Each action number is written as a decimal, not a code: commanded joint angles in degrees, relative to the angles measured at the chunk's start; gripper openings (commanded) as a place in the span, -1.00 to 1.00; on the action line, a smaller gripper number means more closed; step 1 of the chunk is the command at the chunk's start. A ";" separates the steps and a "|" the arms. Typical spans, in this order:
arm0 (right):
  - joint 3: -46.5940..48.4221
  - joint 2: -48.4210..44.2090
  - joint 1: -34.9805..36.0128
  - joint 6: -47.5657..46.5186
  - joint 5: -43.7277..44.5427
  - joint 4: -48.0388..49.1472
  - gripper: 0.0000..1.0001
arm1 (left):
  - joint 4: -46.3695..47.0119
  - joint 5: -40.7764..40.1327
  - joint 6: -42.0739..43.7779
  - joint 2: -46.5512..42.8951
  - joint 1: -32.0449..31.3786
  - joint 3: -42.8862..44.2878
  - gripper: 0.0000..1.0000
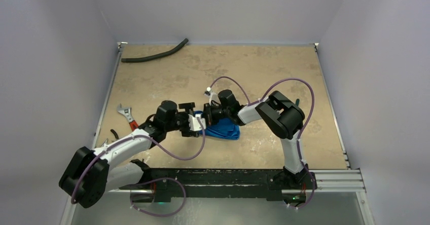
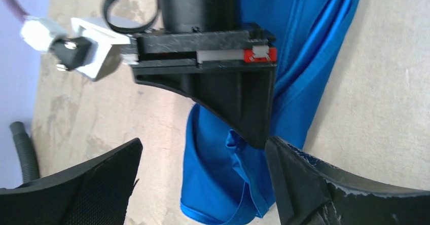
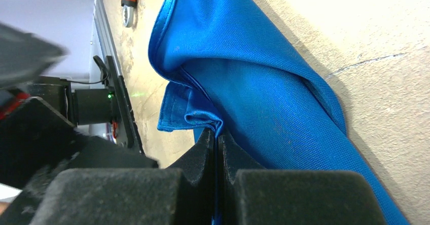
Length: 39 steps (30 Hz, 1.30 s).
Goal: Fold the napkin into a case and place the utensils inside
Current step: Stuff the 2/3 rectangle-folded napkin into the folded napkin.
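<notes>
The napkin [image 1: 223, 129], toward the near edge of the worktop [image 1: 213, 68], is pinched at its hem by the right end effector [image 3: 217, 146]; the spread left end effector [image 2: 203, 146] faces it.

Top view is evenly lit, with soft light from above and nothing harsh. The arms [image 1: 127, 145] only drop faint, fuzzy shadows on the table [image 1: 203, 68] toward the bench's near edge. The right wrist view runs way hotter: bare table blows out almost white in its top right, and the napkin [image 3: 263, 83] has a matte look with a dark shadow under its fold. The dark shape at that view's left side is pure blur. The left wrist view stays fairly crisp on the cloth.
</notes>
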 commanded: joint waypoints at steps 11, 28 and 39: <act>-3.17 2.67 0.26 -3.21 4.61 -9.26 -1.00 | 10.03 -10.17 1.44 9.68 -0.55 -0.87 0.79; -4.09 2.61 0.27 -2.98 4.58 -6.77 -1.00 | 11.37 -11.41 0.34 11.37 -0.57 -0.47 0.24; -3.73 2.39 0.27 -3.59 3.51 -6.00 -1.00 | 12.32 -11.80 -0.26 14.01 -1.32 -0.34 0.24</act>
